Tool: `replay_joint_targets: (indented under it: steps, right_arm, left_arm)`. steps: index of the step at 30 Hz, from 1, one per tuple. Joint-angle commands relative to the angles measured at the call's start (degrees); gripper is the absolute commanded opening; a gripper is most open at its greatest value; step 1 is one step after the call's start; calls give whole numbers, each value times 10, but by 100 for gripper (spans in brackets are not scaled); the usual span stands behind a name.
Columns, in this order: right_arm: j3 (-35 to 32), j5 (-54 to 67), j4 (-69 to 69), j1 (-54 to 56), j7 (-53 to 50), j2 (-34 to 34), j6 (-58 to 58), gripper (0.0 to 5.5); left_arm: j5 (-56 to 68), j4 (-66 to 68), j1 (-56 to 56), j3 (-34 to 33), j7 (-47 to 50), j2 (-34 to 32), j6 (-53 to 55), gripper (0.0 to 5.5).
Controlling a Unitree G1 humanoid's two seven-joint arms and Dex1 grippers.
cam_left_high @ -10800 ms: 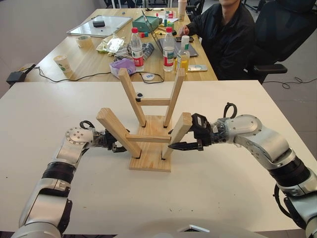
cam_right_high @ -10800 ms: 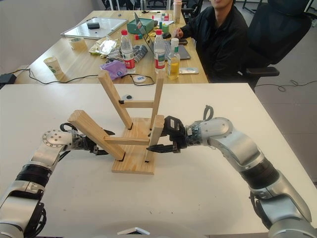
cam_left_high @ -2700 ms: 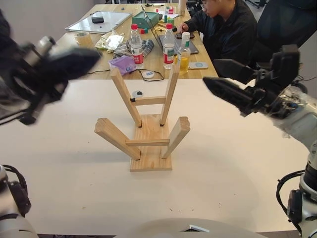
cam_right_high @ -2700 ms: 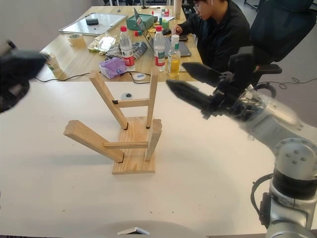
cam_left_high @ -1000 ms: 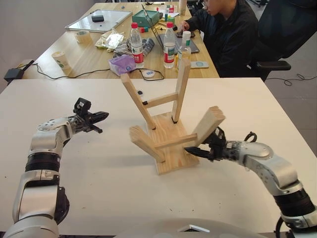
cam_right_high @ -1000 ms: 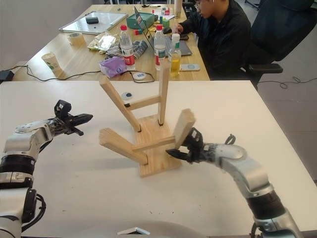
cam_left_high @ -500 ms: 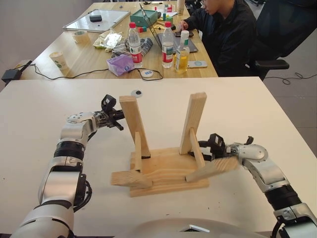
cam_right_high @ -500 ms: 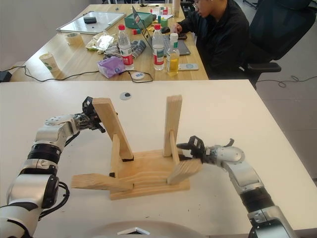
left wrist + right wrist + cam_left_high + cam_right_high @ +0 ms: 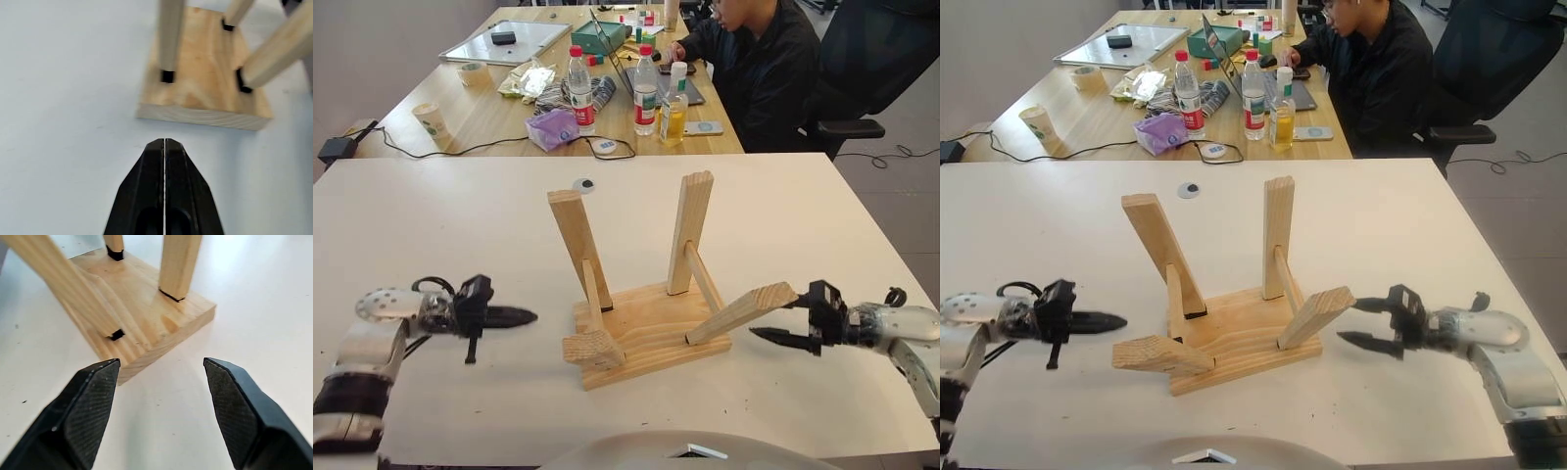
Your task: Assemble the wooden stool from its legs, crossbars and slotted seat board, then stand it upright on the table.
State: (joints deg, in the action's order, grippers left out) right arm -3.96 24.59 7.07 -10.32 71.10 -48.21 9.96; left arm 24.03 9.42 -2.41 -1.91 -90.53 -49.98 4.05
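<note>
On the white table (image 9: 431, 215), between the two arms, the stool (image 9: 651, 318) rests upside down. Its seat board (image 9: 651, 343) lies flat, and four legs rise from dark slots in it. The two far legs (image 9: 690, 230) stand nearly upright, while the two near legs (image 9: 741, 311) lean low and outward, with thin crossbars (image 9: 591, 286) joining the pairs.

The left gripper (image 9: 521, 316) is low over the table, apart from the board, its fingers pressed together on nothing. The right gripper (image 9: 1351, 321) is just beside the end of the low right leg, jaws spread and empty.

The wood is pale, square-cut and matte, with visible grain. It is probably stiff, rather light and not slippery. The uneven lean suggests loose joints, so lifting by one leg could pull it out. The board edge, or a leg close to its slot, seems the safer hold.
</note>
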Motion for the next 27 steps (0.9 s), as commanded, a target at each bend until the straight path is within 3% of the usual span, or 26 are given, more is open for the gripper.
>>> replay_joint_targets:
  steps: [1, 3, 5, 12, 19, 23, 27]
  right_arm:
    - [20, -20, 62, -7, -25, 16, -20, 315]
    - [28, -22, 93, -25, -47, 29, -15, 315]
    - [34, -19, 107, -27, -61, 35, -4, 318]
    - [41, -23, 110, -29, -72, 31, -7, 318]
    - [91, -37, 97, 11, -74, 48, -8, 318]
    - [128, -50, 72, 58, -69, 67, -7, 318]
    - [146, -53, 51, 82, -63, 75, -4, 253]
  left_arm:
    - [36, -178, -66, -1, 28, 10, 8, 0]
    - [17, -197, -68, 15, 53, 41, -29, 0]
    - [-3, -197, -77, 22, 79, 57, -54, 34]
    - [-10, -183, -92, 33, 70, 47, -83, 119]
    - [-18, -221, -93, 60, 118, 72, -86, 221]
    - [-40, -245, -82, 84, 175, 103, -80, 224]
    - [-46, -257, -77, 108, 181, 106, -79, 209]
